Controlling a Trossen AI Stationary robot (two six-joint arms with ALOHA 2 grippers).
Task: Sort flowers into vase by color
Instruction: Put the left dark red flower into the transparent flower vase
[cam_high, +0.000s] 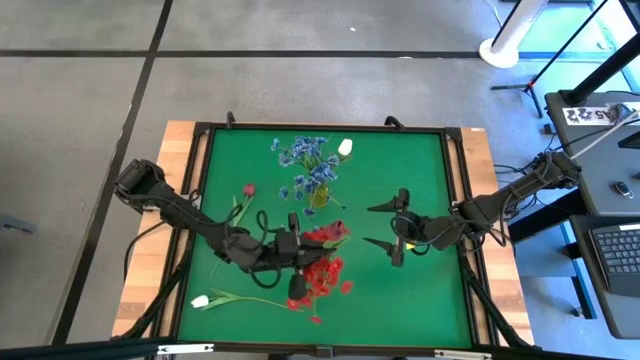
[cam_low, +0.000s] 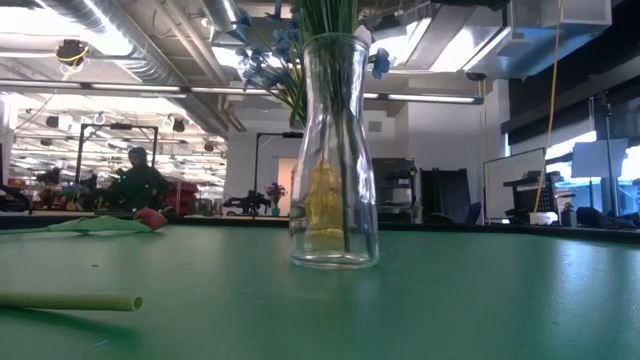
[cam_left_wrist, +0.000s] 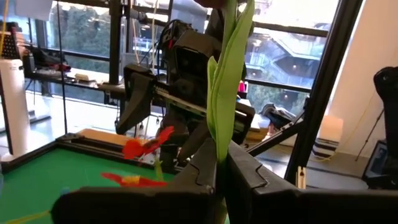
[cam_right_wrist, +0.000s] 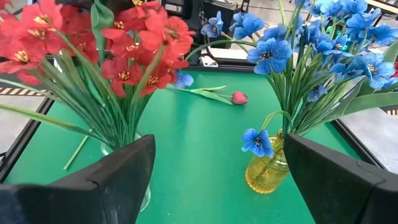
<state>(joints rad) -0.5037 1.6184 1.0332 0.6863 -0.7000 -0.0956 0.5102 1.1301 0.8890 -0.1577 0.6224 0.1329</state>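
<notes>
Red flowers (cam_high: 322, 268) stand in a vase near the front of the green surface (cam_high: 420, 290), where the left gripper (cam_high: 295, 262) is clamped on a green stem (cam_left_wrist: 225, 93). Blue flowers (cam_high: 308, 165) fill another vase farther back. Right gripper (cam_high: 383, 226) hovers beside them, fingers spread wide, holding nothing.

Left gripper (cam_high: 296, 262) high over mid-table, fingers clamped — right gripper (cam_high: 383, 225) alongside, fingers spread wide.
</notes>
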